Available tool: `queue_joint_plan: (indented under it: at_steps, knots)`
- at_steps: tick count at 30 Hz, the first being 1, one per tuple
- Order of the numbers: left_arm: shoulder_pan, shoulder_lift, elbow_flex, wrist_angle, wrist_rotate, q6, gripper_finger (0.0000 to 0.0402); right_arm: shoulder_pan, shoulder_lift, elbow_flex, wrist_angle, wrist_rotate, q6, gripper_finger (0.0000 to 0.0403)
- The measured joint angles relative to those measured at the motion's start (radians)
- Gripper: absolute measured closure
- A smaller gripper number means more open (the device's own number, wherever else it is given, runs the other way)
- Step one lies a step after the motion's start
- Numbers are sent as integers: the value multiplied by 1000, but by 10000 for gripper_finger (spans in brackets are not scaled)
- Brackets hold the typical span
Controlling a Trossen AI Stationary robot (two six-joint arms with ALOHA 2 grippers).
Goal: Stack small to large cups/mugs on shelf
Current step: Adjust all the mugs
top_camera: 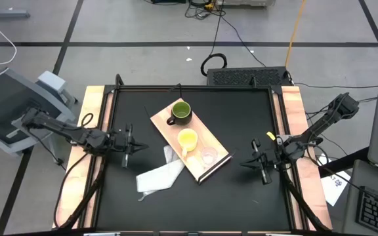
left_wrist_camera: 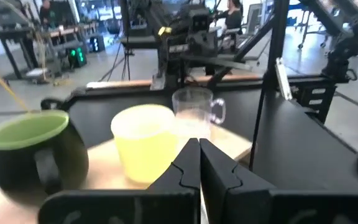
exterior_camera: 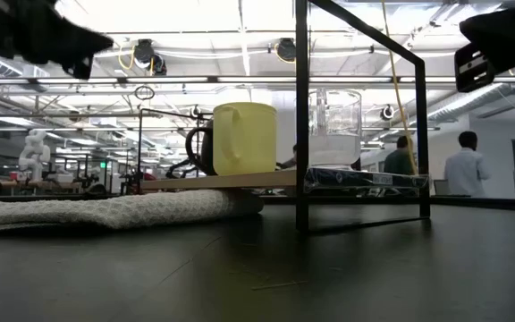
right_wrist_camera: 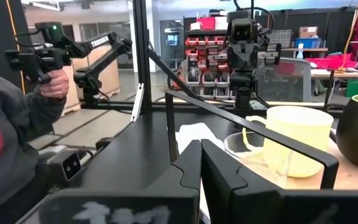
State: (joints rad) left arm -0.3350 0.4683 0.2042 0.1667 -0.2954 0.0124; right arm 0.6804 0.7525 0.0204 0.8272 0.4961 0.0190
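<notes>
High view: three vessels are counted, all standing in a row on the one flat light-wood shelf board (top_camera: 190,139), which lies diagonally mid-desk: one dark olive-green handled mug (top_camera: 180,112) at the far end, one bright yellow handled mug (top_camera: 188,139) in the middle, one small clear plastic cup (top_camera: 208,156) at the near end by the dark edge strip. Nothing is nested yet. One white cloth-like sheet (top_camera: 159,173) lies touching the board's near-left side and is partly tucked under it on the black desk (top_camera: 241,131)

The board's long axis runs from far-left to near-right. The left pincer (top_camera: 128,145) is seen with fingers together, holding nothing, well left of the row. The right pincer (top_camera: 261,164) is likewise closed and empty, right of the board. The clear cup is judged nearer the right pincer, lying to its left; the green mug is nearer the left pincer
</notes>
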Motion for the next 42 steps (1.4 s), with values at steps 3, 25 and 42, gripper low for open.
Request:
queue_joint_plan:
  at_steps: [3, 25, 42]
  knots:
    - [13, -6, -47, 39, -2, -29, 401, 0, 0, 0, -2, 0, -5, 403]
    - [68, -53, -194, 252, -114, 6, 401, 0, 0, 0, -20, -1, -58, 403]
    - [139, -51, -194, 143, 113, 98, 394, 0, 0, 0, -54, -1, -86, 403]
